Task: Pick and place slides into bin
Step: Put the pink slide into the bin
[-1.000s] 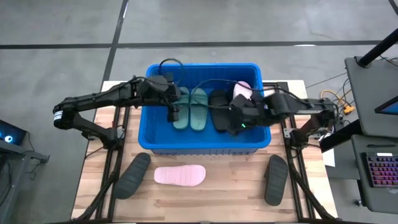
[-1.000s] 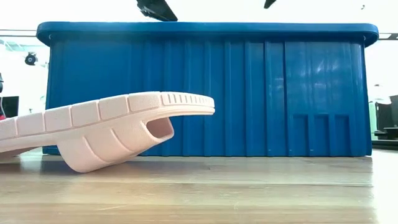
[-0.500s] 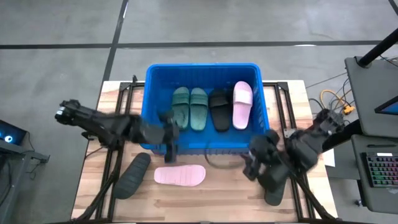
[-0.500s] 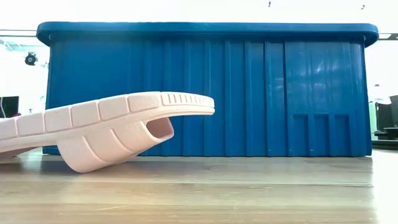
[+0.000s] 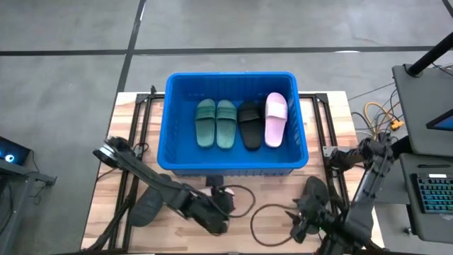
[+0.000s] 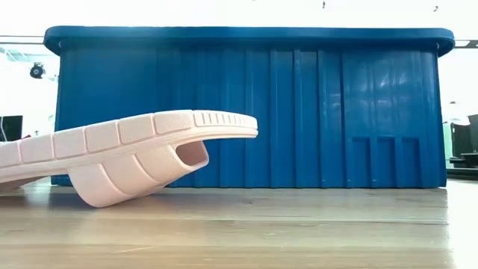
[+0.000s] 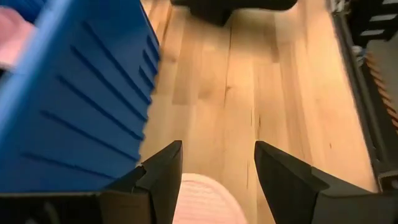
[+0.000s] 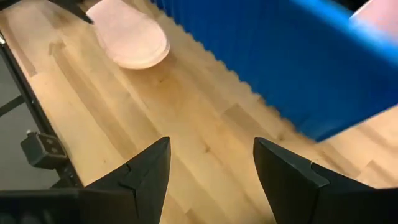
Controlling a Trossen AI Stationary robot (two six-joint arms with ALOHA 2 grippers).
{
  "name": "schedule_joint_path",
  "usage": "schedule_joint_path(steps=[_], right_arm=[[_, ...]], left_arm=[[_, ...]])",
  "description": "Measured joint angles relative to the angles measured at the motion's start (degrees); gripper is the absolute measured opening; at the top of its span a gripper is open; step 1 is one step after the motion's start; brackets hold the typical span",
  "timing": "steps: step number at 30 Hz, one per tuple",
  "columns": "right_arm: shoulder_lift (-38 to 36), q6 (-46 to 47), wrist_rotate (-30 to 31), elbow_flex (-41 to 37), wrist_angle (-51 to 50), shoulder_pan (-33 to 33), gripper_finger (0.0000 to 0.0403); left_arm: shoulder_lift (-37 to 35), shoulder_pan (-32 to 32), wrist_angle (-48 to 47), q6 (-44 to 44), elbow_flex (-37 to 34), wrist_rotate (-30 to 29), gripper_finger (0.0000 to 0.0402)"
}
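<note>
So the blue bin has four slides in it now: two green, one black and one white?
Not quite. The high view shows four slides in the bin: two green, one black, and the last is pale pink, not white.

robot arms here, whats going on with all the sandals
The two arms are loading slides into the blue bin. Four are in it: two dark green slides, a black one and a pale pink one. Both grippers are open and empty, well above the front of the table. The left gripper is high above the other pink slide; the right gripper is by a charcoal slide. Another charcoal slide lies at front left.
</note>
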Motion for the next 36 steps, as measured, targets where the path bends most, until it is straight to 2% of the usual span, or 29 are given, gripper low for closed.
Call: schedule_joint_path(steps=[6,12,16,23,29,33,36], right_arm=[[5.19,5.00,-0.20,1.12,1.28,2.24,0.0219],[8.30,5.13,-0.42,3.44,2.75,2.30,0.0219],[9.39,4.79,-0.41,4.42,2.75,2.24,0.0219],[10.10,4.20,-0.42,5.31,2.87,2.26,0.0219],[10.10,3.86,-0.42,6.06,2.97,2.25,0.0219],[10.10,2.66,-0.42,6.53,3.05,2.26,0.0219],[10.10,2.65,-0.44,7.07,3.14,2.26,0.0219]], left_arm=[[12.52,-0.24,-13.14,-6.79,14.20,-3.41,0.0185],[22.34,-0.19,-28.63,-25.44,28.97,-3.45,0.0185],[26.21,-0.15,-31.43,-26.64,35.21,-1.97,0.0185],[27.57,0.27,-30.69,-28.34,37.00,5.89,0.0185],[27.57,2.12,-30.07,-28.00,36.59,15.69,0.0185],[27.57,2.62,-27.95,-21.10,36.12,18.14,0.0185],[27.57,3.17,-27.02,-19.05,36.01,23.54,0.0185]])
